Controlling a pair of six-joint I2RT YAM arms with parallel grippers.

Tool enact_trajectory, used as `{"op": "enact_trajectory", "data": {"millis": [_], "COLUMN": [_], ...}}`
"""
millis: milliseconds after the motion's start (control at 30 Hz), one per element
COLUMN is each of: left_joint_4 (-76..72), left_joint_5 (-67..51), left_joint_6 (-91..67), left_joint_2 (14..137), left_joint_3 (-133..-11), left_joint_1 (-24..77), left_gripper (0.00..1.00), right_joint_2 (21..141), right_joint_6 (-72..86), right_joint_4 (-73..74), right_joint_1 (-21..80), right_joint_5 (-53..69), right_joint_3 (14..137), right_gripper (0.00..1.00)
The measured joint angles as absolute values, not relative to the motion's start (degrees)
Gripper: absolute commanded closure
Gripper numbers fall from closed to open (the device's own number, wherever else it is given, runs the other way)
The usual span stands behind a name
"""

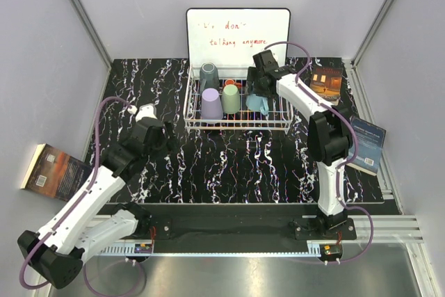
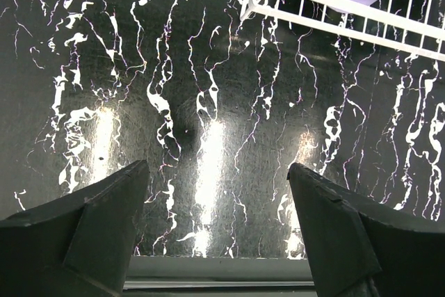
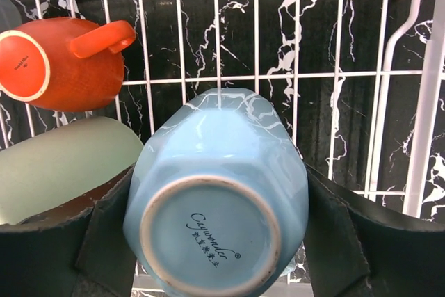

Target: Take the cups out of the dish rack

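Rack (image 1: 236, 127) holds four cups (image 1: 211, 104) plus blue mug (image 3: 219, 193) between right jaws.

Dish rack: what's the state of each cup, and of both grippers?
dark grey cup, upside down in dish rack
lilac cup, upside down in rack
pale green cup, upside down in rack
orange cup, base up in rack
light blue cup, upside down in rack, gripped
right gripper, shut on light blue cup
left gripper, open, empty, over table
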State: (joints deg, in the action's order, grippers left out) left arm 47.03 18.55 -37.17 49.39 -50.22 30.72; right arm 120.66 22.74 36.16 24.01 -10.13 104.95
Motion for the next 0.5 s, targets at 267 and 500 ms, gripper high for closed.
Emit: {"op": "enact_trajectory", "data": {"millis": [267,500], "left_joint_4": [46.41,44.03], "left_joint_5": [18.87,18.65], "left_joint_6": [-37.12,-37.17], "left_joint_2": [51.9,55.33], "left_joint_3": [-50.24,-51.07], "left_joint_1": [31.11,31.29], "left_gripper": [0.15,0.15], "right_joint_2": [118.3,112.6], "right_joint_6": [22.81,22.06], "right_joint_4": [36.07,38.81], "right_joint_1": [24.14,24.27], "right_joint_5": [-11.07,-11.25], "right_joint_3": [102.19,101.01], "right_gripper": [1.0,1.0]}}
